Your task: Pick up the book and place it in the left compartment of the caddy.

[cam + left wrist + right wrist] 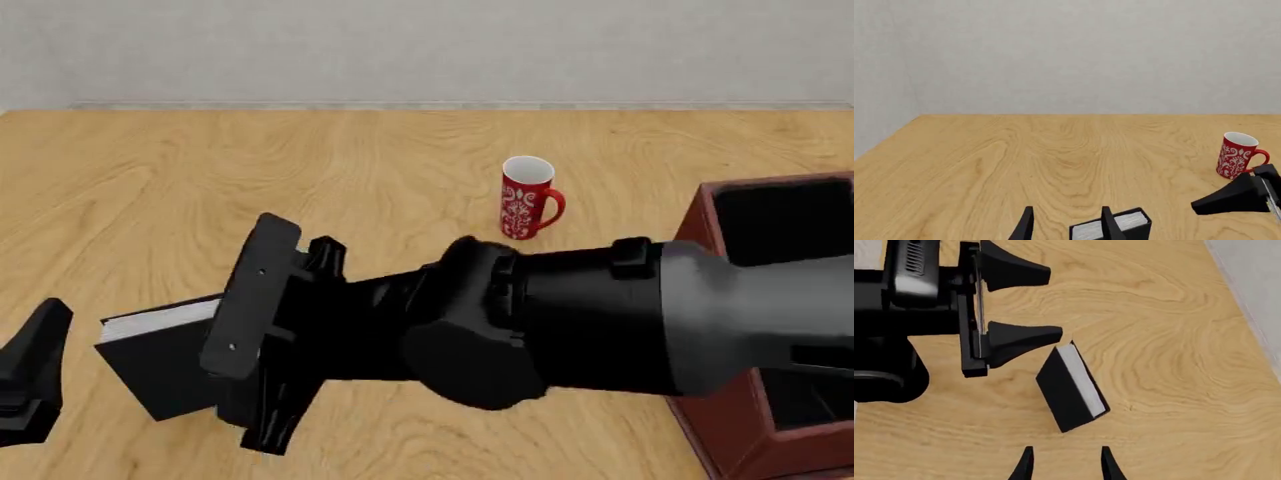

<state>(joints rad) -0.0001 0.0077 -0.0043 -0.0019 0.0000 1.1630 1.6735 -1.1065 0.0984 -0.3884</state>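
The black book, white page edge showing, stands tilted on the table just beyond my right gripper, which is open with nothing between its fingers. My left gripper is open too, and one finger is close to the book's upper corner. In the left wrist view the book sits partly behind one finger, not between the two. In the front view the book lies at the left, half hidden by my right arm. The red-brown caddy stands at the right edge. I cannot tell which slot is its left compartment.
A red-and-white patterned mug stands upright in the middle of the table, left of the caddy. My right arm stretches across the table from the caddy side to the book. A grey wall runs behind the table's far edge.
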